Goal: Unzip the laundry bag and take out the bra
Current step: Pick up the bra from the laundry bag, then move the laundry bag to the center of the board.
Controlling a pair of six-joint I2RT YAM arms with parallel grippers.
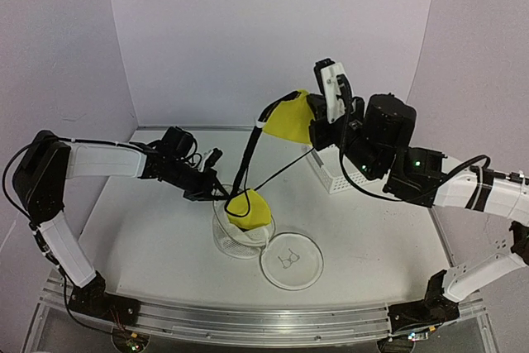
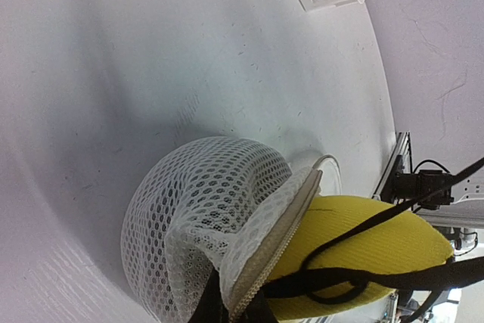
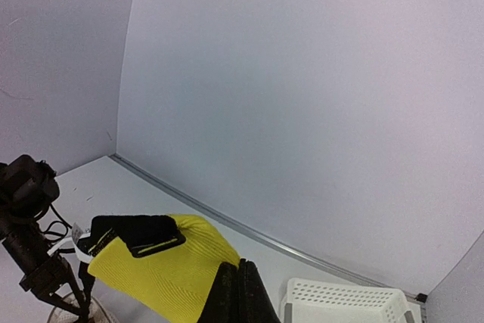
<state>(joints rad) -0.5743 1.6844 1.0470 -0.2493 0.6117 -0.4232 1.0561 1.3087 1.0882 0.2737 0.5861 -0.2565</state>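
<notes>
Bag [image 1: 234, 237] sits mid-table, unzipped, its round face [image 1: 291, 260] lying flat at near right. Left gripper [image 1: 212, 189] is clamped on the bag's zip rim, holding it up off the table [image 1: 140, 245]. Right gripper [image 1: 317, 131] is closed on one yellow cup of the bra [image 1: 293, 118], held high, far and right of the bag, near the basket [image 1: 337, 173]. The other cup sits in the bag mouth, with black straps stretched between the two.

Judgement: removal roughly half done. To finish well:
- Draw up and right along the strap line, slowly.
- Left should hold the rim steady so the bag doesn't ride up.
- Risk: a strap snagging on the zip or on the left fingers.
</notes>
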